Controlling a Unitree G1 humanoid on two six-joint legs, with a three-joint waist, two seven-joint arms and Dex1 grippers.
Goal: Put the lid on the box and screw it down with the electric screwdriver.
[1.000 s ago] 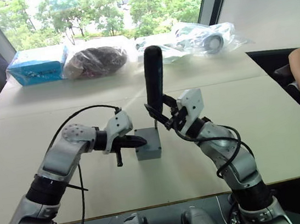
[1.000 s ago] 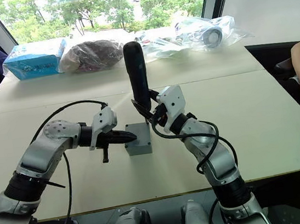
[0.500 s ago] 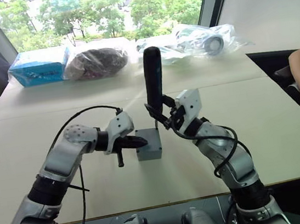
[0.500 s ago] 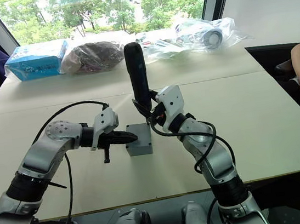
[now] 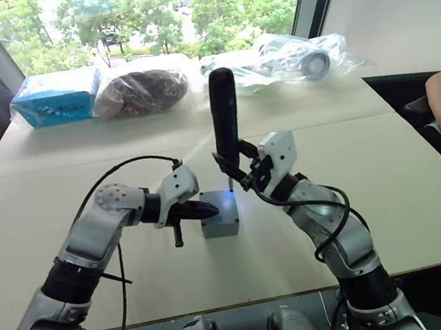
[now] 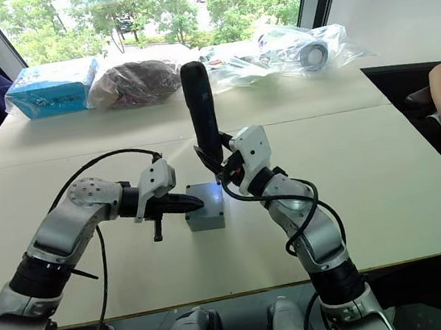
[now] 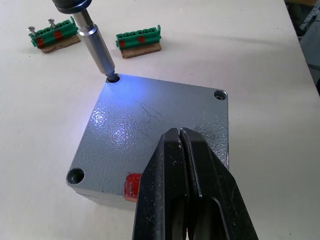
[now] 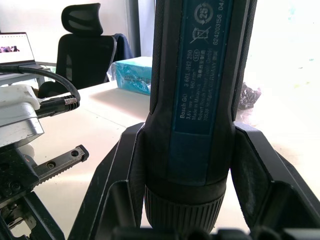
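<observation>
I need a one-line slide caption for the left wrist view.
Screwdriver bit seated in a corner hole of the lid, beside the shut left gripper.

The box [image 5: 218, 214] sits mid-table [image 5: 387, 192] with the lid [image 7: 155, 130] on it. The electric screwdriver [image 5: 226, 123] stands upright over the lid's far right corner. Two terminal blocks [image 7: 139, 41] lie beyond the box. Packets [image 5: 142, 90] line the far edge.

Lid [image 7: 160, 130] top crowded: left end effector [image 7: 181, 150] pressed on, screwdriver bit [image 7: 95, 42] in corner hole, 3 corners free
</observation>
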